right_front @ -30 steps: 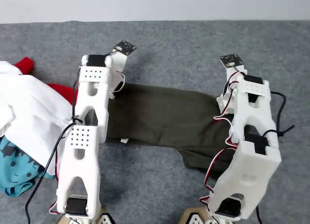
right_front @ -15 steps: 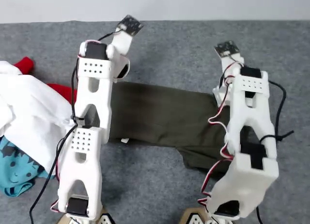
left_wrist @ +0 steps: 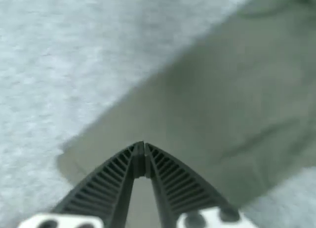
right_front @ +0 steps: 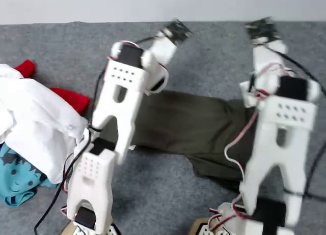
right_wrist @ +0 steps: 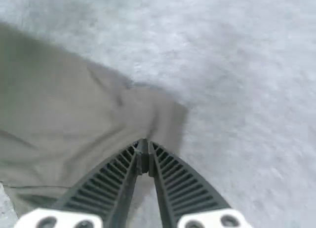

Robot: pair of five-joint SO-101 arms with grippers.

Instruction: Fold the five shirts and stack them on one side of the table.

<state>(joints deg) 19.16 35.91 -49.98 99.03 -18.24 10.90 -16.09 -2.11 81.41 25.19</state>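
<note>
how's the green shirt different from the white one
The green shirt lies flat and partly folded mid-table; the white shirt is bunched in a heap at the edge. The green shirt rests straight on the grey table; the white shirt lies over a red garment and a teal garment. Both sit on the same table.

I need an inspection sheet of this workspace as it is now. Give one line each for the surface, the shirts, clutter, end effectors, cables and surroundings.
Surface: grey, felt-like table cover.
Job's things: olive shirt lies partly folded in the middle, partly under both arms. A white shirt is heaped at the left side over a red shirt and a teal shirt. Four shirts seen.
Clutter: nothing seen.
End effectors: left end effector closed, over the olive shirt near its edge. Right end effector closed, over a wrinkled corner of it. Neither pinches cloth.
Cables: red, white and black wires run along the arms.
Surroundings: pale wall beyond the table.
</note>
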